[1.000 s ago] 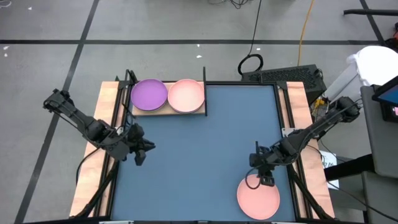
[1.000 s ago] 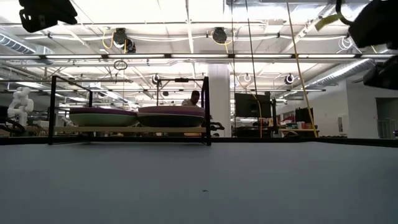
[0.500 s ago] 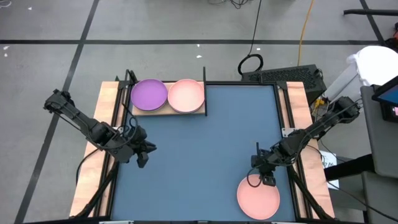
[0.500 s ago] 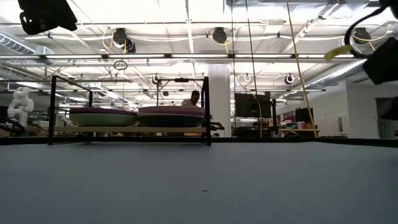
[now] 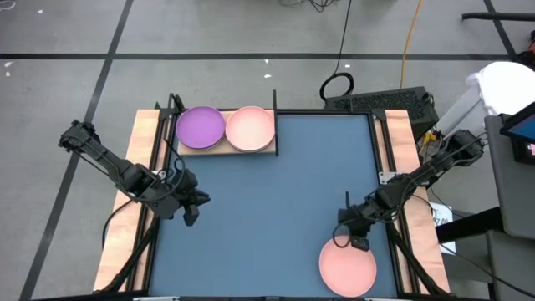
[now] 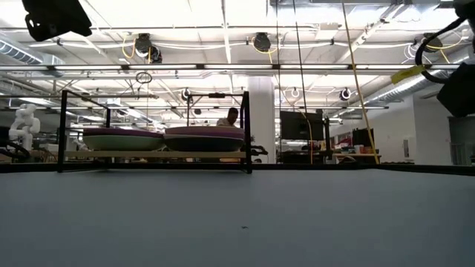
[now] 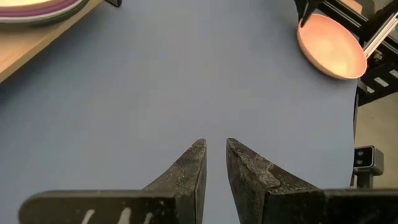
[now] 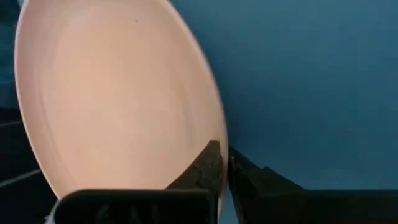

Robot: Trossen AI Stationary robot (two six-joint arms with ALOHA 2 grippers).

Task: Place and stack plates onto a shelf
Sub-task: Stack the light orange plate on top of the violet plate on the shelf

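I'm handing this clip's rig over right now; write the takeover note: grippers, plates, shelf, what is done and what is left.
Right gripper: at the mat's near right, fingers nearly shut at the rim of the loose salmon plate; whether it grips the rim cannot be told.
Left gripper: waiting over the mat's left edge, nearly shut, holding nothing.
Shelf: far left corner, two stacks on it, a purple plate topping one, a pink plate the other.
Left: move the loose salmon plate onto a shelf stack.

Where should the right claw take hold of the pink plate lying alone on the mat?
Probably by the raised rim. The pink plate lies flat on the mat, so only its edge offers purchase. The right claw is already down at the far rim, so take hold there, one finger inside.
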